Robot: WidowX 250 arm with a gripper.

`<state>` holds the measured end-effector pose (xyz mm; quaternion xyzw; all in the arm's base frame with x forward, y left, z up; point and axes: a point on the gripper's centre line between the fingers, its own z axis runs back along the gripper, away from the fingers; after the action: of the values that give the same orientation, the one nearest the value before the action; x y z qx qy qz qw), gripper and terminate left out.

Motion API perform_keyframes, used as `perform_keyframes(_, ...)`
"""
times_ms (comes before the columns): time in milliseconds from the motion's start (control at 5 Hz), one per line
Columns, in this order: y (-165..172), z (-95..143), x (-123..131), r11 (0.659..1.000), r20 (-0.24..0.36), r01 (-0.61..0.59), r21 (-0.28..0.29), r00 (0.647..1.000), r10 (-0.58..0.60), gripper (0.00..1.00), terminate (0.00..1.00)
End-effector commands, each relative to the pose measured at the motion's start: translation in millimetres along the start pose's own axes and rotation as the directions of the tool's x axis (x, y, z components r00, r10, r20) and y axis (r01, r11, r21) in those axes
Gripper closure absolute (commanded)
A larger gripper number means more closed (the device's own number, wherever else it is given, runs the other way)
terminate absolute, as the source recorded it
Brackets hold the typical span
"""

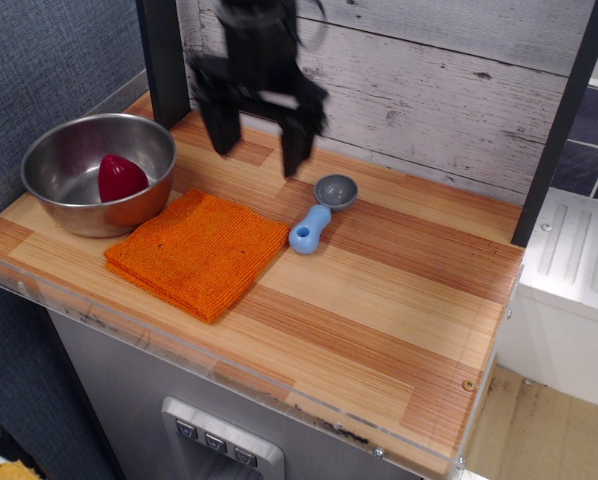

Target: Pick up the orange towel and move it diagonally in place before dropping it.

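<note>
The orange towel point(199, 252) lies flat and folded on the wooden counter, just right of the steel bowl. My black gripper point(258, 158) hangs above the counter behind the towel's far corner, fingers pointing down and spread wide, holding nothing. It is apart from the towel and looks slightly blurred.
A steel bowl point(74, 190) with a red object point(120, 178) inside stands at the left. A small blue-grey scoop point(322, 211) lies right of the towel. A dark post point(166, 60) stands at the back left; a plank wall point(429, 90) runs behind.
</note>
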<state>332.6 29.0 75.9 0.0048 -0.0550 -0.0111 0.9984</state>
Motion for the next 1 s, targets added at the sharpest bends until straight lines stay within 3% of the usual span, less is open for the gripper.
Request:
perform_keyframes(0,-21,-39,12,0.998,-0.018,0.040,0.042,0.999,-0.039,0.00,0.00)
perform_keyframes(200,-22,-50,13,0.998,-0.024,0.042,0.050,0.999,-0.041,0.00,0.00)
perform_keyframes(400,-20,-54,15,0.999,-0.014,0.036,0.037,0.999,-0.035,1.00,0.00)
perform_keyframes(800,-18,1,21,1.000,0.090,0.016,-0.001,0.996,-0.016,1.00,0.00)
